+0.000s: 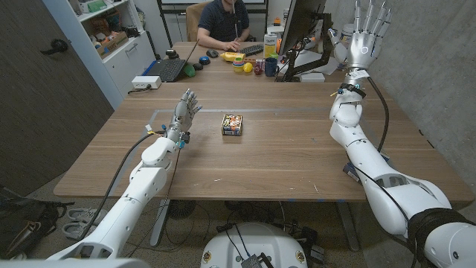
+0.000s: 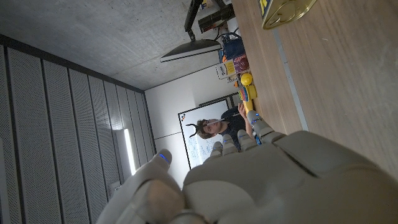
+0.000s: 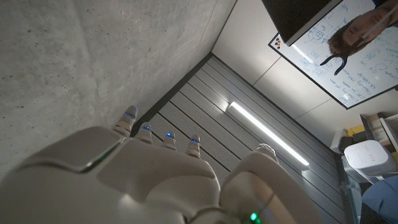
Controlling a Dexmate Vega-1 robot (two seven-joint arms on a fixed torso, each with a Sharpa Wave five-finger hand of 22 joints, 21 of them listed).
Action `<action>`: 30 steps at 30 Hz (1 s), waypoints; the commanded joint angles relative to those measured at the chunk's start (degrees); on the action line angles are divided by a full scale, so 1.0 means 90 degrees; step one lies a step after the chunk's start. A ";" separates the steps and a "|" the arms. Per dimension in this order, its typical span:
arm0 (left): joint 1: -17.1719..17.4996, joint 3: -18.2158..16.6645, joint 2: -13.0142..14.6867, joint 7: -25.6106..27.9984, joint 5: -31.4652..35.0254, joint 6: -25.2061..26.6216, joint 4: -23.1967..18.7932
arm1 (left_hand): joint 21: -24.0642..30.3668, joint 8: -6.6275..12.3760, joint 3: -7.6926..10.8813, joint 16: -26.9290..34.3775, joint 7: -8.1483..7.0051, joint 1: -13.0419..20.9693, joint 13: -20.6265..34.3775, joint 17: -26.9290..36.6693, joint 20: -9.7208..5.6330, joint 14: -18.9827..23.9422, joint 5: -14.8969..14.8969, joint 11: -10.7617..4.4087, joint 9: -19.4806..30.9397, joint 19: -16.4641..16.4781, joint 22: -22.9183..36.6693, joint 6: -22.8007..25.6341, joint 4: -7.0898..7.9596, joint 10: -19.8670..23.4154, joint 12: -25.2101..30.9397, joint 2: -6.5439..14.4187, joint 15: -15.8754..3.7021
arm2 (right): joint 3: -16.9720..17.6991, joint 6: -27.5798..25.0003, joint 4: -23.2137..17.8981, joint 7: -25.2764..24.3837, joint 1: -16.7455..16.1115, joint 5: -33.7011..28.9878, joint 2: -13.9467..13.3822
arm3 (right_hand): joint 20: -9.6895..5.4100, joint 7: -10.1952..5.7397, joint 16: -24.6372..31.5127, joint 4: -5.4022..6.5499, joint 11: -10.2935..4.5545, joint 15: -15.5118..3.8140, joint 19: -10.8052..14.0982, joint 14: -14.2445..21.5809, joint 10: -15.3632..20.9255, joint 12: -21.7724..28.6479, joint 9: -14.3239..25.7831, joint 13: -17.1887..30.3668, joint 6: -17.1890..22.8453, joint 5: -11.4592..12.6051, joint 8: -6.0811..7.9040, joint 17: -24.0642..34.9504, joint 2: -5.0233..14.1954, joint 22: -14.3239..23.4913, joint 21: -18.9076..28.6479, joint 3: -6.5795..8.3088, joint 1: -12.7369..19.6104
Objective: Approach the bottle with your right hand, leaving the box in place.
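A small dark box (image 1: 232, 124) with a colourful printed top lies near the middle of the wooden table (image 1: 282, 160); its gold-edged corner (image 2: 287, 11) shows in the left wrist view. My left hand (image 1: 184, 113) hovers left of the box, a short gap away, fingers extended and holding nothing; its palm side shows in the left wrist view. My right hand (image 1: 364, 37) is raised high over the table's far right, fingers spread and empty, far from the box; it (image 3: 149, 180) faces the concrete wall and ceiling. A yellowish bottle-like container (image 1: 269, 46) stands on the far desk.
Behind the table, a person (image 1: 223, 21) sits at a desk with a laptop (image 1: 167, 69), a monitor (image 1: 301, 30), a dark mug (image 1: 271, 67) and yellow items (image 1: 242, 61). A white device (image 1: 146, 82) sits at the table's far left corner. Shelves (image 1: 111, 33) stand at back left.
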 commanded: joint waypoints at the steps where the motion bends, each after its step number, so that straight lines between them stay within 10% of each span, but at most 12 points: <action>1: 0.0057 -0.0021 0.0015 0.0044 0.0016 0.0029 -0.0084 | -0.0017 0.0023 -0.0018 0.0029 -0.0023 0.0003 0.0028 0.0024 -0.0004 -0.0060 0.0034 -0.0014 0.0028 0.0030 0.0022 -0.0350 -0.0004 -0.0040 0.0045 0.0130 -0.0013 | -0.0561 -0.1414 0.0146 0.1388 0.0359 0.0567 -0.0136 | 0.0073 -0.0017 0.0039 0.0020 0.0197 0.0124 -0.1674 -0.1326 -0.1409 0.0049 0.0006 0.0007 -0.0279 0.0026 0.0025 0.0014 -0.0011 0.0027 -0.0119 -0.0067 -0.0033; 15: 0.0167 -0.0049 0.0040 0.0130 0.0045 0.0069 -0.0255 | -0.0042 0.0022 -0.0035 0.0028 -0.0027 0.0007 0.0028 0.0024 -0.0004 -0.0060 0.0040 -0.0017 0.0028 0.0034 0.0022 -0.0356 -0.0006 -0.0041 0.0044 0.0131 -0.0012 | -0.0685 -0.2364 0.0525 0.2187 0.0656 0.1063 -0.0087 | 0.0077 -0.0018 0.0289 -0.0249 0.0083 0.0107 -0.0734 -0.0376 -0.0305 0.0351 -0.0038 -0.0092 0.0703 0.0060 0.0337 -0.0086 0.0132 0.0064 -0.0144 -0.0049 0.0459; 20: 0.0195 -0.0049 0.0046 0.0142 0.0054 0.0081 -0.0299 | -0.0048 0.0023 -0.0041 0.0028 -0.0024 0.0008 0.0028 0.0024 -0.0005 -0.0059 0.0042 -0.0016 0.0027 0.0044 0.0023 -0.0354 -0.0007 -0.0038 0.0046 0.0131 -0.0010 | -0.0748 -0.2319 0.0296 0.2549 0.0542 0.1197 -0.0226 | 0.0082 -0.0015 0.0315 -0.0564 0.0074 0.0102 0.0625 0.0523 0.0294 0.0273 -0.0057 -0.0119 0.1335 0.0259 0.0305 -0.0124 0.0167 0.0057 -0.0013 -0.0054 0.0982; 26: 0.0205 -0.0041 0.0038 0.0143 0.0061 0.0069 -0.0325 | -0.0057 0.0022 -0.0047 0.0027 -0.0027 0.0008 0.0028 0.0023 -0.0005 -0.0058 0.0044 -0.0016 0.0027 0.0045 0.0023 -0.0358 -0.0007 -0.0041 0.0044 0.0131 -0.0009 | -0.0858 -0.2393 0.0111 0.3160 0.0516 0.1265 -0.0370 | 0.0083 -0.0018 0.0290 -0.0678 0.0125 0.0107 0.1178 0.0910 0.0646 0.0276 -0.0070 -0.0135 0.1729 0.0325 0.0322 -0.0136 0.0200 0.0055 0.0016 -0.0057 0.1179; 27: 0.0213 -0.0043 0.0037 0.0151 0.0063 0.0067 -0.0334 | -0.0059 0.0022 -0.0048 0.0028 -0.0027 0.0008 0.0028 0.0023 -0.0010 -0.0057 0.0044 -0.0013 0.0027 0.0045 0.0023 -0.0357 -0.0007 -0.0040 0.0045 0.0131 -0.0015 | -0.0862 -0.2346 0.0045 0.3288 0.0489 0.1304 -0.0419 | 0.0082 -0.0021 0.0269 -0.0833 0.0093 0.0106 0.1793 0.1379 0.0990 0.0270 -0.0092 -0.0149 0.2180 0.0385 0.0326 -0.0147 0.0194 0.0040 0.0052 -0.0057 0.1423; 30: 0.0241 -0.0052 0.0044 0.0169 0.0066 0.0081 -0.0373 | -0.0065 0.0023 -0.0053 0.0026 -0.0025 0.0008 0.0028 0.0024 -0.0012 -0.0060 0.0046 -0.0020 0.0027 0.0049 0.0023 -0.0355 -0.0006 -0.0042 0.0044 0.0132 -0.0016 | -0.0930 -0.2434 -0.0007 0.3729 0.0510 0.1319 -0.0498 | 0.0080 -0.0022 0.0242 -0.0910 0.0036 0.0101 0.2135 0.1609 0.1231 0.0279 -0.0095 -0.0154 0.2326 0.0411 0.0285 -0.0155 0.0208 0.0034 0.0067 -0.0050 0.1559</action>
